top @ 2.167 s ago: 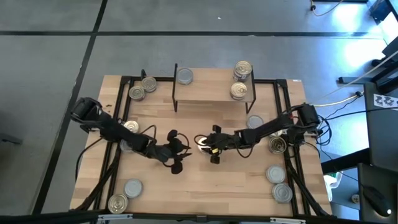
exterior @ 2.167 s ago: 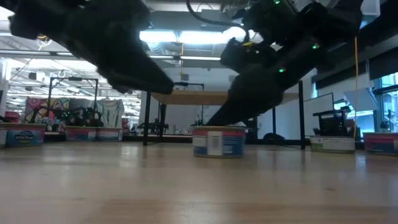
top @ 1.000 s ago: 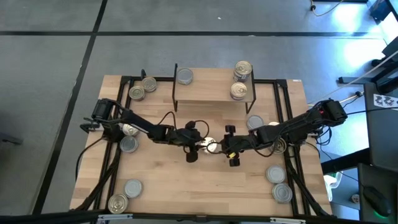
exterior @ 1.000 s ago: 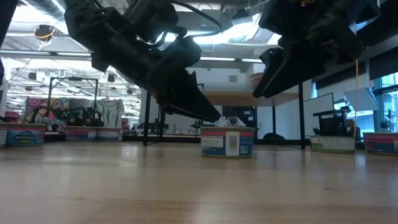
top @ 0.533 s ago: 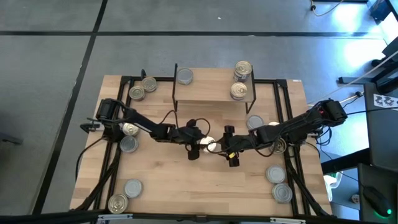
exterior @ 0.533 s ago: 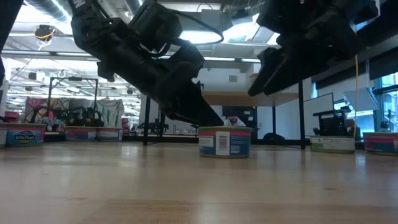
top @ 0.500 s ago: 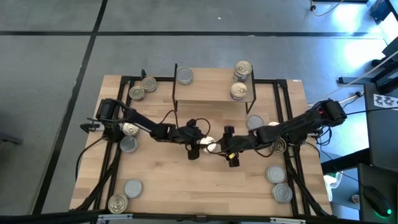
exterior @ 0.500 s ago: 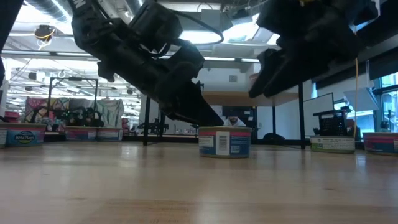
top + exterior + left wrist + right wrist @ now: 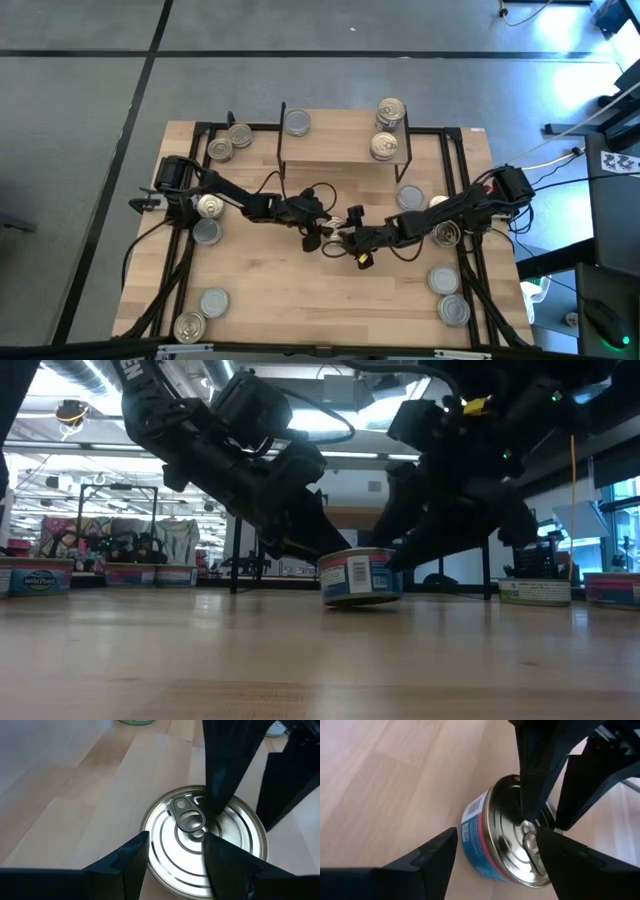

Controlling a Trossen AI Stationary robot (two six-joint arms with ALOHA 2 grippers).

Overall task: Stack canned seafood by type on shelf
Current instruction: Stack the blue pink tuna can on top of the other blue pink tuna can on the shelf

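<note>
Grey concrete floor [image 9: 90, 150] with dark seam lines surrounds the light-wood counter [image 9: 300, 300]. Cables [image 9: 560, 150] trail across the floor at right beside dark equipment [image 9: 615, 250]. Low view: bright ceiling strip lights [image 9: 330, 420], white back wall [image 9: 350, 485], colourful clutter [image 9: 110, 540] at left, a window [image 9: 625, 495] far right.
</note>
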